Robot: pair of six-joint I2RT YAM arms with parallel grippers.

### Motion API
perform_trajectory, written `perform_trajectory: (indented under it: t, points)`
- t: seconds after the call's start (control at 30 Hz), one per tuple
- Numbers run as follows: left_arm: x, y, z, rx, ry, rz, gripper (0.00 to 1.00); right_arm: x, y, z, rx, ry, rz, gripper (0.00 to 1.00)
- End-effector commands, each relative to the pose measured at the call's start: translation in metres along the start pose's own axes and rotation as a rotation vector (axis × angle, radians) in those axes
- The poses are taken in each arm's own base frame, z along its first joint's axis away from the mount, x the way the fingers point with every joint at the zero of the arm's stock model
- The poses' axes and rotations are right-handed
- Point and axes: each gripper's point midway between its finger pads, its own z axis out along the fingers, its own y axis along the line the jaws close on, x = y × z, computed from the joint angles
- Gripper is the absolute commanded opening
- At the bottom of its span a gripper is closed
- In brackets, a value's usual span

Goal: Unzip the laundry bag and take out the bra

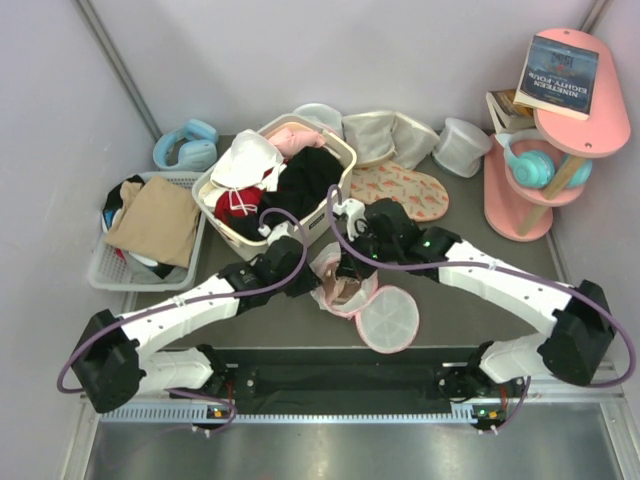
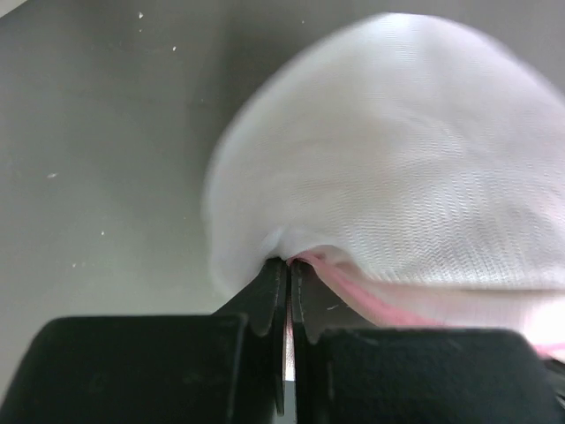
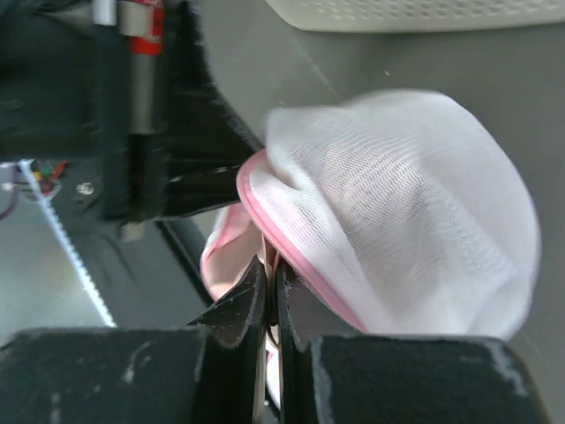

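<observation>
The laundry bag [image 1: 388, 318], white mesh with a pink rim, lies unzipped between the two arms, one round half flat on the table and the other half lifted. The pale pink bra [image 1: 345, 292] shows in the opening. My left gripper [image 1: 306, 280] is shut on the bag's mesh at the pink rim; in the left wrist view its fingertips [image 2: 289, 262] pinch the bag [image 2: 406, 168]. My right gripper [image 1: 347, 266] is shut; in the right wrist view [image 3: 271, 265] it pinches pale pink bra fabric [image 3: 221, 256] just under the bag's rim [image 3: 397, 221].
A cream laundry basket [image 1: 345, 155] full of clothes stands just behind the grippers. A white tray [image 1: 100, 270] with a tan cloth is at left, blue headphones [image 1: 187, 145] behind it. A printed pink cloth [image 1: 405, 190], white pouches [image 1: 462, 145] and a pink shelf [image 1: 520, 205] are at right.
</observation>
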Motion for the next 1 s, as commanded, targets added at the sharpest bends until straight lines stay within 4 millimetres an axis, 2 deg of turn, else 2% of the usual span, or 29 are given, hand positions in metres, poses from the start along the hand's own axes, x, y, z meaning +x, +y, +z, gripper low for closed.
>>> perform_trajectory:
  t: [0.0,0.13,0.2,0.33,0.43,0.5,0.57,0.6,0.73,0.8,0.9,0.97]
  points:
    - [-0.003,0.017,-0.004,-0.049,-0.039,-0.039,0.0,-0.031,0.023,-0.036,-0.098,-0.083,-0.003,0.0]
    - [0.0,0.023,-0.004,-0.063,-0.034,-0.044,0.0,-0.052,0.022,-0.06,-0.147,-0.154,0.034,0.0]
    - [-0.002,0.022,-0.005,-0.059,-0.042,-0.05,0.0,-0.054,0.03,-0.068,-0.22,-0.156,0.055,0.0]
    - [-0.008,0.017,-0.008,-0.047,-0.062,-0.035,0.0,-0.042,0.009,-0.062,-0.216,-0.135,0.151,0.0]
    - [-0.004,0.023,-0.006,-0.072,-0.045,-0.015,0.0,-0.049,0.009,-0.067,-0.252,-0.173,0.179,0.0]
    - [-0.003,0.021,-0.005,-0.067,-0.039,-0.014,0.0,-0.052,0.017,-0.072,-0.312,-0.181,0.177,0.0]
    - [-0.007,0.013,-0.006,-0.042,-0.044,-0.015,0.0,-0.047,0.021,-0.07,-0.351,-0.149,0.169,0.0]
    - [-0.01,0.007,-0.007,-0.029,-0.05,-0.015,0.0,-0.042,0.03,-0.071,-0.409,-0.125,0.163,0.0]
    - [-0.033,-0.023,-0.016,0.025,-0.105,-0.02,0.0,-0.01,0.04,-0.066,-0.515,-0.027,0.195,0.0]
    - [-0.038,-0.031,-0.016,0.042,-0.118,-0.023,0.0,-0.004,0.047,-0.072,-0.554,-0.019,0.174,0.0]
    - [-0.041,-0.033,-0.013,0.047,-0.123,-0.044,0.0,0.0,0.058,-0.083,-0.622,-0.02,0.153,0.0]
    - [-0.036,-0.033,-0.011,0.056,-0.104,-0.065,0.0,0.003,0.058,-0.081,-0.63,-0.008,0.164,0.0]
